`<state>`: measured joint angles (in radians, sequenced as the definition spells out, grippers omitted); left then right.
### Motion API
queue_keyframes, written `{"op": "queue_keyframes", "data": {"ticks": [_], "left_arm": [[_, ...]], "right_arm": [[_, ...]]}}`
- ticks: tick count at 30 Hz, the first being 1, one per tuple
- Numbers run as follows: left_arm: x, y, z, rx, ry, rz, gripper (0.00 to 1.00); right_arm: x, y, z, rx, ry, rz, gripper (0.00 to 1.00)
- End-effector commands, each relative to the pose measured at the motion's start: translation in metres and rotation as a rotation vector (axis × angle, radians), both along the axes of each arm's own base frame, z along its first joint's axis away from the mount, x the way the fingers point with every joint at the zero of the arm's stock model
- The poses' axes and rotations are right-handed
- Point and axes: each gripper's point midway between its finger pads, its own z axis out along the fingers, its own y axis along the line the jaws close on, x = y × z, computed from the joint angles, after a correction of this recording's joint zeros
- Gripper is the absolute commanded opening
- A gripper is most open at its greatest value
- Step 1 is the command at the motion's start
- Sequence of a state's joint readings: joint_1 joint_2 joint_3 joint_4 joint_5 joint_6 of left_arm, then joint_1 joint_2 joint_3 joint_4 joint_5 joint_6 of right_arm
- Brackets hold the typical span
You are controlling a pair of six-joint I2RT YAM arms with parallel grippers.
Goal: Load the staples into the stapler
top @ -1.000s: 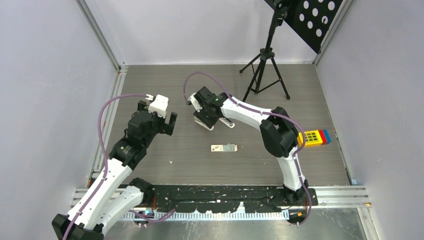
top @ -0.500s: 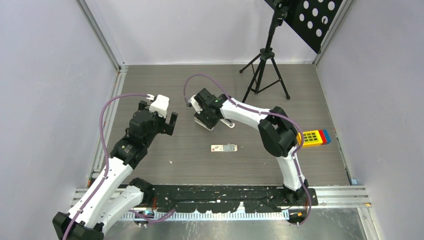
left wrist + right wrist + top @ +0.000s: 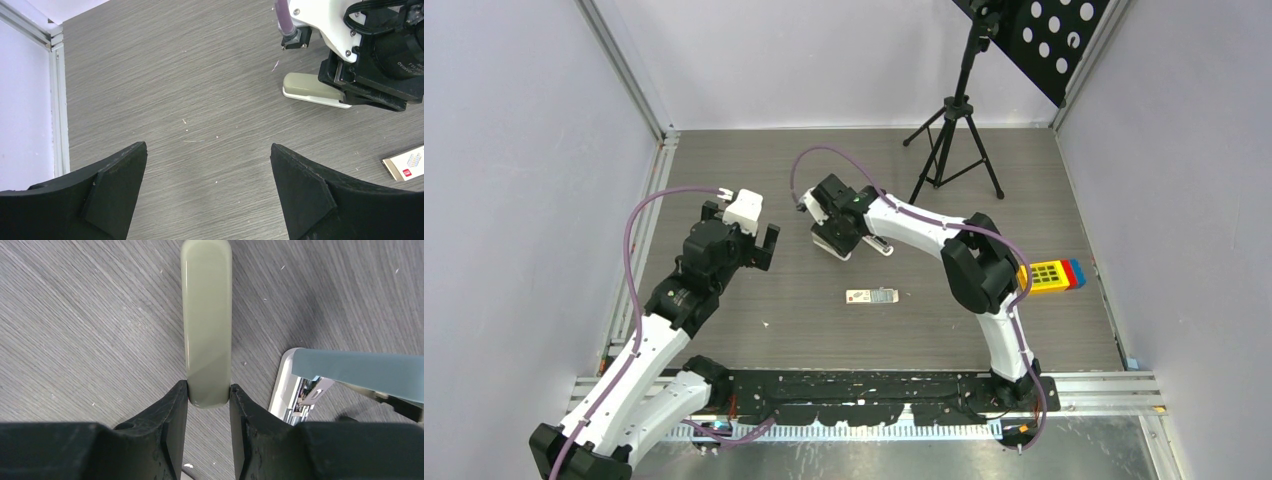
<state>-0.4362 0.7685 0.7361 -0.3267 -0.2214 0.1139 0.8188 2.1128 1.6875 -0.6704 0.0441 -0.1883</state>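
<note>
While right tool [image 3: 208, 392] clamps grey-green stapler [image 3: 206, 315], step likely opening magazine; left tool [image 3: 207, 150] gapes, empty; next move needs staples [image 3: 871, 296] lifted from surface [image 3: 754, 170].

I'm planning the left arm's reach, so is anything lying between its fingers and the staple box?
Nothing visible does. Only bare table separates the open left gripper from the staple box; the pale green stapler, clamped by the right gripper, lies off that line.

Your table [image 3: 804, 330] is grey wood-grain; the stapler [image 3: 206, 320] is pale greenish-beige, the staples box [image 3: 407, 166] white with a red mark.
</note>
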Motion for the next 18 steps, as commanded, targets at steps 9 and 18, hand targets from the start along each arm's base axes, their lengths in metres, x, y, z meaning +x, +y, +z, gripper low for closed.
{"op": "queue_keyframes", "data": {"ticks": [9,18], "left_arm": [[0.004,0.003,0.015,-0.011,-0.062,0.017,0.96],[0.003,0.004,0.016,-0.010,-0.066,0.019,0.96]], "right_arm": [[0.048,0.040,0.030,0.108,-0.118,-0.028,0.14],[0.067,0.065,0.023,0.156,-0.117,-0.045,0.24]]}}
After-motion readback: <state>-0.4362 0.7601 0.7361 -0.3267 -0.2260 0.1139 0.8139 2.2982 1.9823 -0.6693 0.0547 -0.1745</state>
